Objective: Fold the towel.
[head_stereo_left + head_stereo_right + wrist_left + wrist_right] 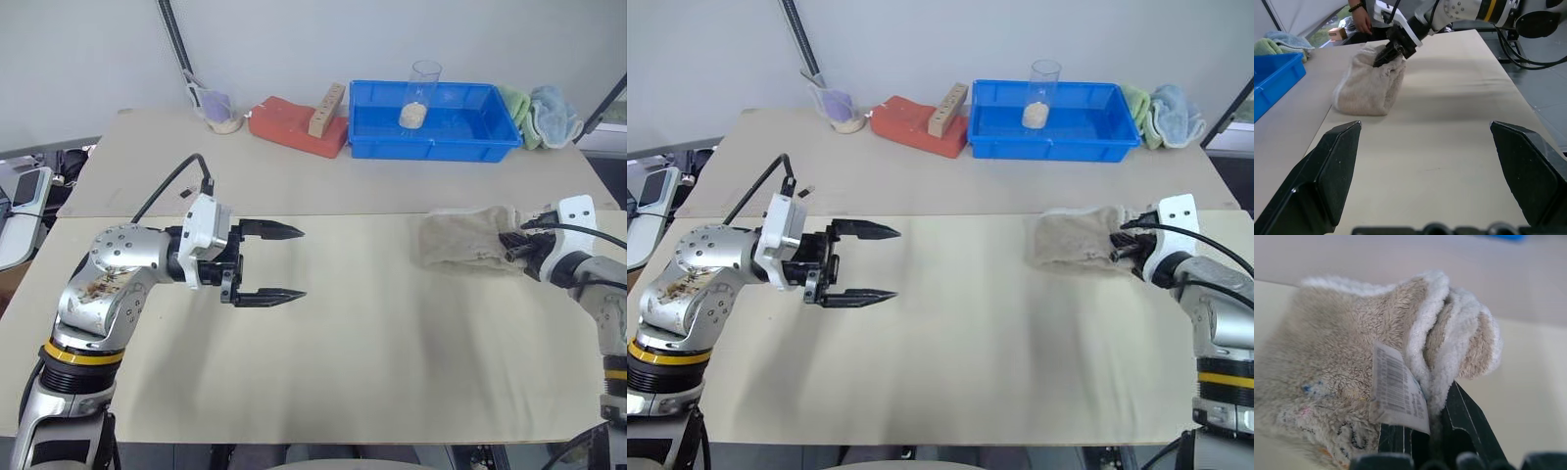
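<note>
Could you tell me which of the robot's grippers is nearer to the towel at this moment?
The right. The right gripper is shut on the towel, pinching its edge, while the left gripper hangs open above the table, well away on the other side.

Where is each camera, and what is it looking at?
Both eye views: on the head, looking down at the table; both arms show.
Left wrist view: on the left arm, looking past its open fingers at the towel.
Right wrist view: on the right arm; its fingers pinch the towel.
All share the towel.
</note>
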Action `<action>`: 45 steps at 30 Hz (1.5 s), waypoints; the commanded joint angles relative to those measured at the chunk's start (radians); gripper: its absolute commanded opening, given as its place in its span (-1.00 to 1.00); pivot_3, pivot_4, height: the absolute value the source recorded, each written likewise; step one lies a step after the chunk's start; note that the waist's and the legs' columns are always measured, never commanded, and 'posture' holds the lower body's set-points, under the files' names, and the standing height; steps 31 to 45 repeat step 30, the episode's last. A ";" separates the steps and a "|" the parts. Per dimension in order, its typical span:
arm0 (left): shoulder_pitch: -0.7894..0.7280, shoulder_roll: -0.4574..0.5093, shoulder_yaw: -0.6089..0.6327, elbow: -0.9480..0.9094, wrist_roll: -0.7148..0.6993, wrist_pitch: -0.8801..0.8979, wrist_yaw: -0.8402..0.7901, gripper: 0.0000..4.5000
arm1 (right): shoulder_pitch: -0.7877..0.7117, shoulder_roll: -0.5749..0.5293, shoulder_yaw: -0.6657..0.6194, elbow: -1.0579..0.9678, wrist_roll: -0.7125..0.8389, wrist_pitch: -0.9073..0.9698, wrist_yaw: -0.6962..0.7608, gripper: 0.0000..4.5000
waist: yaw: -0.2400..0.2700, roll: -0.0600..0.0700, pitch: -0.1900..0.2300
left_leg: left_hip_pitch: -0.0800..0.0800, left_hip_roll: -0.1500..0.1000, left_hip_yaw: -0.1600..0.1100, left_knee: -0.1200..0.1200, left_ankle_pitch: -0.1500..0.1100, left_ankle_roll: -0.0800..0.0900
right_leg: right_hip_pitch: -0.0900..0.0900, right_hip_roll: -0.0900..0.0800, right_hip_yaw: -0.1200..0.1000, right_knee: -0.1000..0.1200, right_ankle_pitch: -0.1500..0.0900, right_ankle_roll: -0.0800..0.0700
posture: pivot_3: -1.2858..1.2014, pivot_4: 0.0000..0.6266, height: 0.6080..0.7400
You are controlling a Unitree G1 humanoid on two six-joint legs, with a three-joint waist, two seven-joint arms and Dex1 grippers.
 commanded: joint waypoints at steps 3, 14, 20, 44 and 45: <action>-0.004 0.002 0.013 -0.015 -0.001 0.001 0.025 1.00 | -0.023 -0.001 -0.019 -0.028 -0.009 0.012 -0.014 -0.16 | -0.002 0.000 0.000 | 0.000 0.000 0.000 0.000 0.000 0.000 | 0.000 0.000 0.000 0.000 0.000 0.000 | 0.03 -0.52 1.00; 0.181 0.189 0.142 0.006 0.134 0.013 0.120 1.00 | 0.013 -0.205 -0.076 -0.150 0.045 -0.073 0.255 0.91 | -0.003 0.008 0.002 | 0.000 0.000 0.001 0.000 0.000 0.000 | -0.001 0.000 0.002 0.000 0.000 0.000 | 0.03 -0.52 1.00; 0.387 0.295 0.255 0.014 0.225 -0.023 0.144 1.00 | 0.194 -0.384 -0.123 -0.326 0.129 -0.146 0.625 0.91 | 0.001 0.005 0.003 | 0.002 0.002 0.000 -0.002 -0.001 0.001 | 0.001 0.000 0.000 -0.002 0.000 0.000 | 0.03 -0.52 1.00; 0.539 0.300 0.351 0.051 0.227 -0.051 0.122 1.00 | 0.400 -0.470 -0.206 -0.351 0.060 -0.233 0.814 0.91 | 0.015 0.005 0.003 | 0.001 0.002 0.001 -0.002 -0.001 0.000 | 0.002 -0.002 0.001 -0.006 0.000 0.000 | 0.03 -0.52 1.00; 0.539 0.300 0.351 0.051 0.227 -0.051 0.122 1.00 | 0.400 -0.470 -0.206 -0.351 0.060 -0.233 0.814 0.91 | 0.015 0.005 0.003 | 0.001 0.002 0.001 -0.002 -0.001 0.000 | 0.002 -0.002 0.001 -0.006 0.000 0.000 | 0.03 -0.52 1.00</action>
